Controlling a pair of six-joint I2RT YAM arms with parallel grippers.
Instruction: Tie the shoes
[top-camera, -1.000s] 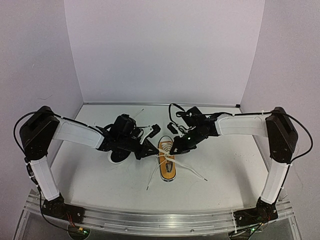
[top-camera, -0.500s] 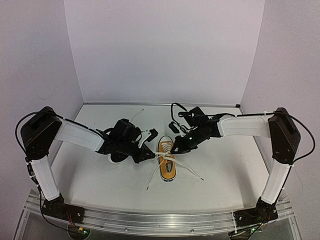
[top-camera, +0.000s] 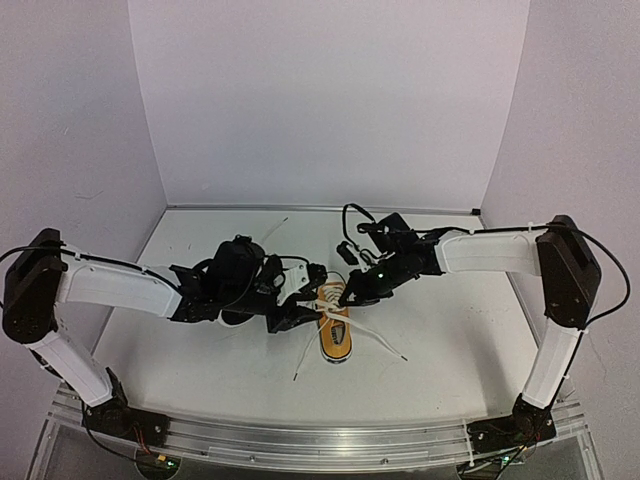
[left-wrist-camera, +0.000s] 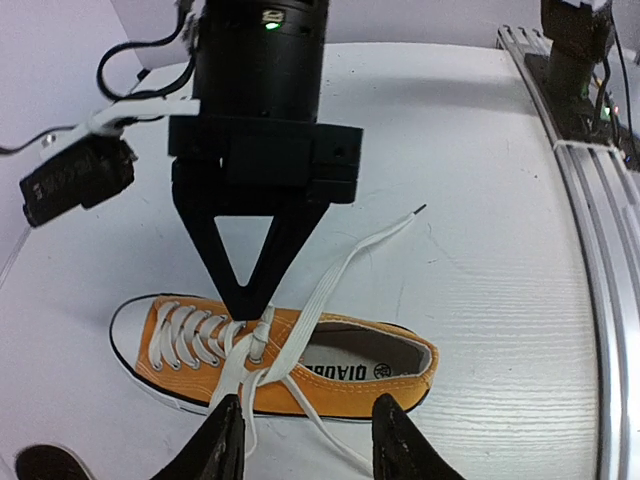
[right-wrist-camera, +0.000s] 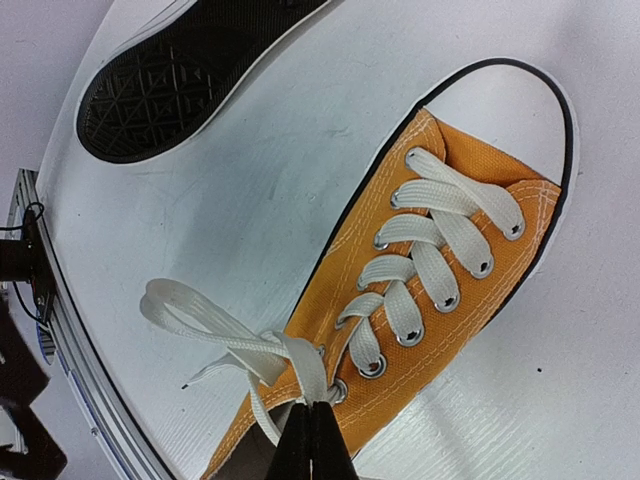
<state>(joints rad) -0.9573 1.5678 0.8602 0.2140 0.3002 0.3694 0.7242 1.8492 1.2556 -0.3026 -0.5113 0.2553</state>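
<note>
Orange shoe (left-wrist-camera: 330, 392), knotting: right gripper (right-wrist-camera: 308, 445) is pinching crossed laces (right-wrist-camera: 230, 340); left gripper (left-wrist-camera: 310, 405), spread empty, should grasp one end.

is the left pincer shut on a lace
No, the left pincer is open, its fingers wide apart near the orange shoe.

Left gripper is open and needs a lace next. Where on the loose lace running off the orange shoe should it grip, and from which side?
Take the loose lace where it climbs the side of the orange shoe, raised off the table, probably from above with the left gripper straddling its flat width. Keep clear of the right gripper, shut on the laces at their crossing.
</note>
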